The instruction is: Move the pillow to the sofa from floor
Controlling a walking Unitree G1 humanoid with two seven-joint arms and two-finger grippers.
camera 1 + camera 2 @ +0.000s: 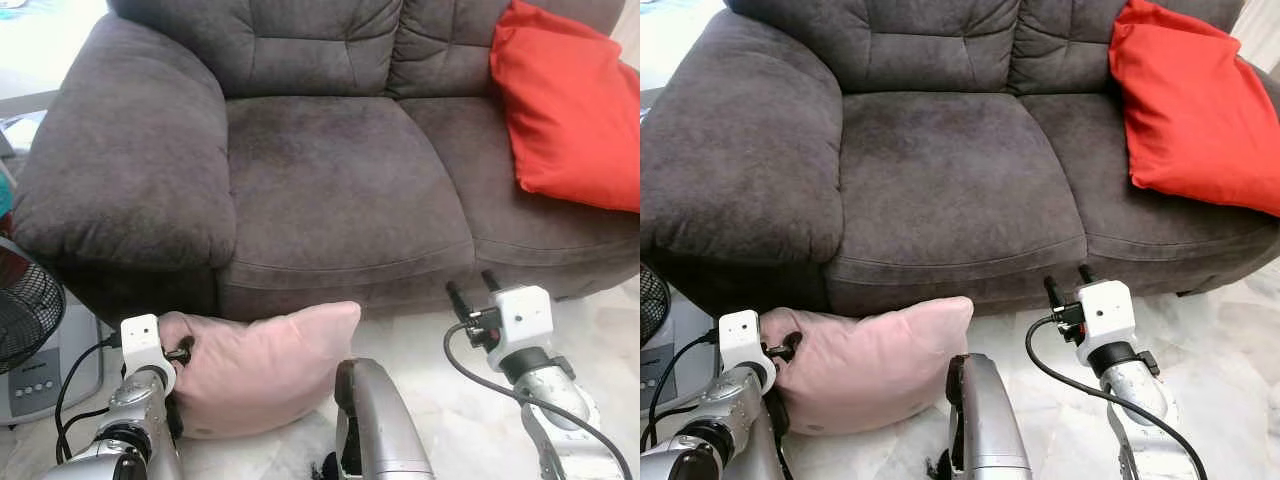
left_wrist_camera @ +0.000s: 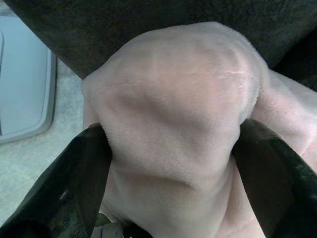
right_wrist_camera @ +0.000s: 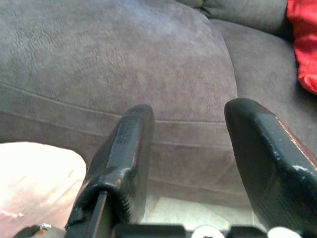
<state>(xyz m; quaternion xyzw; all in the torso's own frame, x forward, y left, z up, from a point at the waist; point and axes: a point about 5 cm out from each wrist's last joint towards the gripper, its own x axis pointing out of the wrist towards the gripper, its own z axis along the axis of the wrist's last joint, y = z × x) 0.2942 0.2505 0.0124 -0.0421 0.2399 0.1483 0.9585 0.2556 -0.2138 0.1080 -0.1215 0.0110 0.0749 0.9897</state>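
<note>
In the left eye view, a big gray sofa [image 1: 330, 170] sits in front of the robot. A red pillow [image 1: 570, 110] leans in the sofa's far right corner. A pink pillow [image 1: 255, 365] is down low, right against the front of the sofa, near the pale floor [image 1: 420, 350]. The left gripper [image 1: 183, 350] is at the pillow's left end, and its black tips press into the soft cloth. The right gripper [image 1: 472, 288] is up in the air in front of the sofa seat, apart from the pink pillow. A black fan [image 1: 25, 305] and a gray box with buttons [image 1: 40, 375] stand off to the left.

The right eye view shows the same things. The pink pillow [image 1: 870, 365] sits between the two arms, just below the seat edge.

In the left wrist view, the two black fingers [image 2: 74, 188] are on both sides of a fat bunch of pink pillow [image 2: 178, 129]. They are still wide open, and the cloth bulges out between them. The dark sofa is right behind it.

In the right wrist view, the two black fingers [image 3: 124, 153] are spread wide with nothing between them. They point at the sofa seat [image 3: 124, 69]. A bit of the pink pillow [image 3: 34, 178] shows down by one finger, and a bit of the red pillow [image 3: 304, 44] shows at the far edge.
</note>
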